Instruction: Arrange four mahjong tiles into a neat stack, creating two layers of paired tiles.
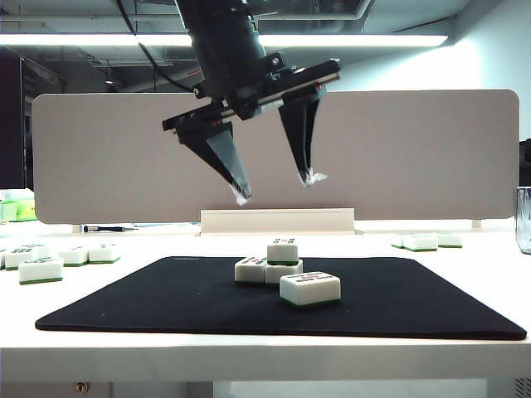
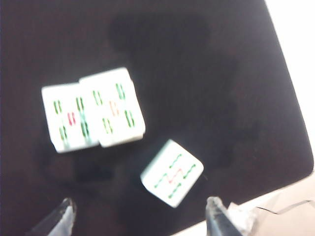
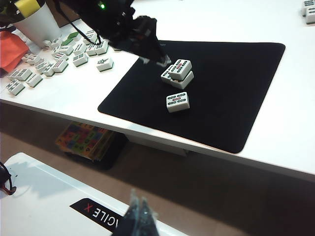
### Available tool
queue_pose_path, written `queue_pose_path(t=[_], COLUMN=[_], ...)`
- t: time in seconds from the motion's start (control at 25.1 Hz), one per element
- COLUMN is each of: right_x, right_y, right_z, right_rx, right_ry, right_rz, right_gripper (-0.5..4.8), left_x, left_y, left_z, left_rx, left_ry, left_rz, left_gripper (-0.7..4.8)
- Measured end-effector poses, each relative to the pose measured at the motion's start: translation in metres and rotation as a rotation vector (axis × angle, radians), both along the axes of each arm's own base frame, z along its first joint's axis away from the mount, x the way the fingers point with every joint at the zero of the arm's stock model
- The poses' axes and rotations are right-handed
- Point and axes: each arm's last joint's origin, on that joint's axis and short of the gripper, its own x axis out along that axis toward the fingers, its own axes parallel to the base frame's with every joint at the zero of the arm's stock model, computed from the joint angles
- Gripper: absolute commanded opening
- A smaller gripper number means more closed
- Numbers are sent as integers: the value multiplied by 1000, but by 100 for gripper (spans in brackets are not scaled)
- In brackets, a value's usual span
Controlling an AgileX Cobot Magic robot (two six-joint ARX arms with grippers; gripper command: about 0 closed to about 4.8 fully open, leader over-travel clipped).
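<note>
Four mahjong tiles lie on the black mat point(image 1: 124, 307). Two sit side by side point(image 1: 251, 270), and a third point(image 1: 282, 251) rests on top of the right one of the pair. The fourth tile point(image 1: 309, 288) lies alone nearer the front, face up. My left gripper point(image 1: 276, 187) hangs open well above the group, holding nothing. Its wrist view looks down on the top tile point(image 2: 113, 105), a lower tile point(image 2: 66, 123) and the lone tile point(image 2: 172, 172), with the gripper point(image 2: 140, 209) open. My right gripper point(image 3: 140, 214) is shut and empty, off the table's near side.
Several spare tiles point(image 1: 41, 267) lie on the white table left of the mat and a few more point(image 1: 427, 241) at the back right. A dark pen-like tool point(image 1: 104, 228) lies at the back left. A white cup point(image 3: 37, 22) stands beyond the spare tiles.
</note>
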Motion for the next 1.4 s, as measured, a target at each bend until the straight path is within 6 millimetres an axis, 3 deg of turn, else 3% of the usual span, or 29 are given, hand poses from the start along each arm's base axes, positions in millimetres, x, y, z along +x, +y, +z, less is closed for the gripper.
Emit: queue_pose_path(t=[0.44, 0.6, 0.72, 0.88, 1.04, 1.12, 1.4], right_x=[1, 0, 0, 0, 0, 0, 0], right_y=[-1, -1, -1, -1, -1, -1, -1], right_z=[0, 0, 0, 0, 0, 0, 0], right_rx=[-15, -15, -15, -15, -14, -14, -14], right_ry=[-1, -1, -1, -1, -1, -1, -1], right_rz=[-32, -29, -29, -26, -25, -25, -25], right_gripper=[-1, -1, -1, -1, -1, -1, -1], left_x=[6, 1, -5, -13, -13, -13, -9], left_y=[-26, -32, -39, -50, -48, -47, -46], left_z=[-50, -51, -51, -61, -62, -65, -69], left_rx=[-89, -133, -145, -99, -83, -56, -35], left_ry=[266, 322, 324, 309, 296, 303, 275], left_rz=[495, 622, 613, 599, 611, 615, 592], left_gripper=[336, 330, 283, 281, 283, 343, 350])
